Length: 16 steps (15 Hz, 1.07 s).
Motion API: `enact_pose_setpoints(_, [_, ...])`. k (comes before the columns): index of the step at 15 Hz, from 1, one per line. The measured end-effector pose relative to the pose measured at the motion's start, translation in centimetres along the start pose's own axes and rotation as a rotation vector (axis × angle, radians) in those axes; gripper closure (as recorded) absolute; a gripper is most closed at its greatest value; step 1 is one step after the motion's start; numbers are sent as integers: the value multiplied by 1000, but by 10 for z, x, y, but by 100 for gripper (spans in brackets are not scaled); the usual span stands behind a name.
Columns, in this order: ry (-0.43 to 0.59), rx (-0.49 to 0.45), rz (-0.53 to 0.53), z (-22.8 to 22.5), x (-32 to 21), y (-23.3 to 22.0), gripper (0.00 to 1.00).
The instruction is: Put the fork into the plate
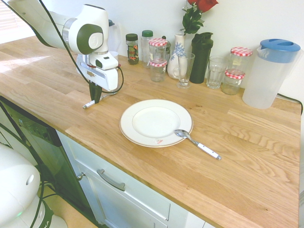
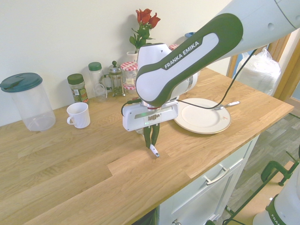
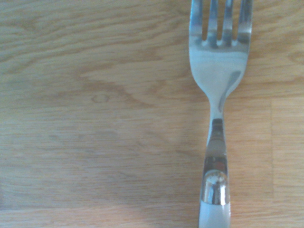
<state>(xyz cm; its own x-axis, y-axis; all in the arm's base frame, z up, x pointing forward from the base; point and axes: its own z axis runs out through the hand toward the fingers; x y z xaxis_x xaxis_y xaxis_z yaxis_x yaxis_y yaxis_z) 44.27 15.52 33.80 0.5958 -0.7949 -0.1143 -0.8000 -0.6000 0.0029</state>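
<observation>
The fork lies flat on the wooden counter, left of the plate, and its white handle end sticks out from under the gripper. My gripper points straight down, shut on the fork's handle. In the wrist view the silver head and tines of the fork rest against the wood. The round white plate is about a hand's width away from the gripper, with nothing inside it.
A white-handled spoon leans its bowl on the plate's rim. Jars, glasses, a rose vase, a black bottle and a lidded pitcher line the wall. A white mug and another pitcher stand on the gripper's far side.
</observation>
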Motion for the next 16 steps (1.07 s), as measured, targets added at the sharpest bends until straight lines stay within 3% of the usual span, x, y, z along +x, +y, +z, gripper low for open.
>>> enact_pose_setpoints(4, [32,36,38,-31,-1,27,100])
enact_pose_setpoints(8, [34,95,98,-56,32,82,100])
enact_pose_setpoints(16, [-44,167,185,-50,116,184,100])
